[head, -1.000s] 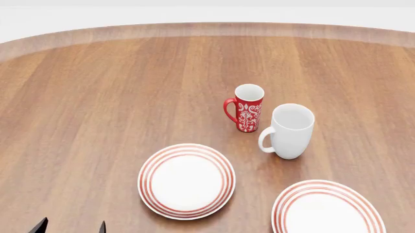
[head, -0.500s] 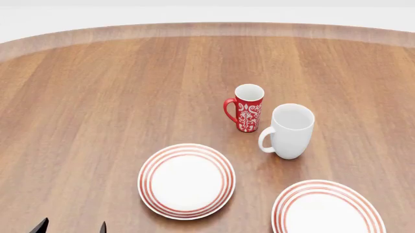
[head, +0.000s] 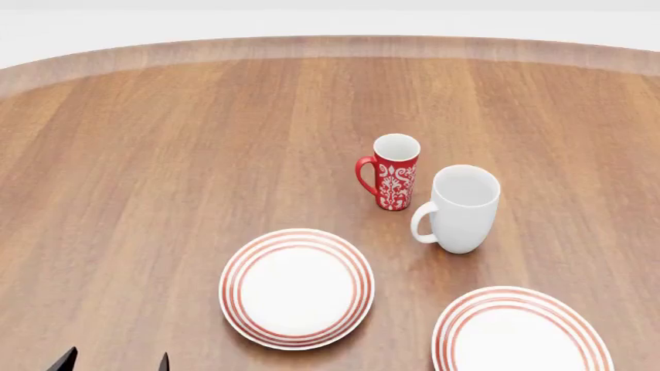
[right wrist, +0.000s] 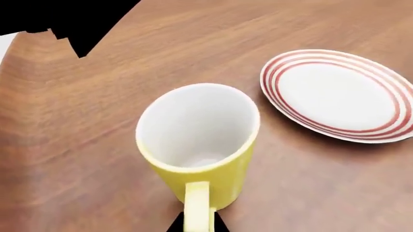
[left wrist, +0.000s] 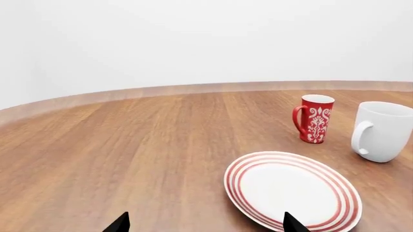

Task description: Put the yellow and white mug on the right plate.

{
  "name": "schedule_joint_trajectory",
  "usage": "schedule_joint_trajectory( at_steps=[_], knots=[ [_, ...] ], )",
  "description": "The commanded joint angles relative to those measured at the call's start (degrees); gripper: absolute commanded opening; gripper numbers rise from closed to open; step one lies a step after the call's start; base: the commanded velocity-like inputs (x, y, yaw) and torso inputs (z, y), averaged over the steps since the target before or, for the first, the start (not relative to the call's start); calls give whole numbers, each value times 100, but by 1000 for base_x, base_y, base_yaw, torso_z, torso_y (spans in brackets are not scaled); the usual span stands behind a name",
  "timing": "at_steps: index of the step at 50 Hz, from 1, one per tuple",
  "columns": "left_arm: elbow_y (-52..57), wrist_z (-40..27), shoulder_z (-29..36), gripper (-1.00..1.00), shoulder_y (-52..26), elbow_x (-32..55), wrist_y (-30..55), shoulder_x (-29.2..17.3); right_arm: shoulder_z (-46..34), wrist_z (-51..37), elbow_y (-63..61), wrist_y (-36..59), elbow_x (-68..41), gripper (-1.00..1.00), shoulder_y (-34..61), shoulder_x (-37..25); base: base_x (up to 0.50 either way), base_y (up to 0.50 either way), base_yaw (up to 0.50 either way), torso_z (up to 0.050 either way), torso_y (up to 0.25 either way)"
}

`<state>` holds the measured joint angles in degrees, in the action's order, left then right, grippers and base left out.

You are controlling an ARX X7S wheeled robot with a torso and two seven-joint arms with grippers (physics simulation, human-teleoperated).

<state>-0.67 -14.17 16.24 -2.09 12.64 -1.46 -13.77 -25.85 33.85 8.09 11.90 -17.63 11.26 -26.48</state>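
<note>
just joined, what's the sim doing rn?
Mug-to-plate job, early stage. The right claw is at the handle of the yellow and white mug, which stands upright on the wooden table; whether it has gripped is unclear. A red-ringed plate beside the mug is bare. The left claw idles low at the near edge. A red patterned mug and white mug stand apart.

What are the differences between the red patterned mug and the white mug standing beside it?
The red patterned mug is slim, with a white pattern on red; the white mug is plain, wider and looks taller. The red patterned mug stands farther from the robot. Both are upright on the wooden table, handles toward the robot's left, not touching.
</note>
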Motion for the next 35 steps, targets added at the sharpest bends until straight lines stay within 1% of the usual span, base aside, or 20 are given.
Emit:
schedule_joint_trajectory(
  at_steps=[1, 9, 35],
  knots=[
    [-9, -30, 28, 100, -3, 13, -19, -18, 237, -193, -802, 144, -181, -100, -224, -319, 0, 0, 0, 0, 0],
    [-5, -53, 52, 100, 4, 15, -32, -31, 445, -360, -1367, 250, -304, -100, -410, -576, 0, 0, 0, 0, 0],
    [41, -102, 105, 100, -7, 71, -12, -90, 1132, -708, -1384, 261, -712, -100, -547, -814, 0, 0, 0, 0, 1]
  ],
)
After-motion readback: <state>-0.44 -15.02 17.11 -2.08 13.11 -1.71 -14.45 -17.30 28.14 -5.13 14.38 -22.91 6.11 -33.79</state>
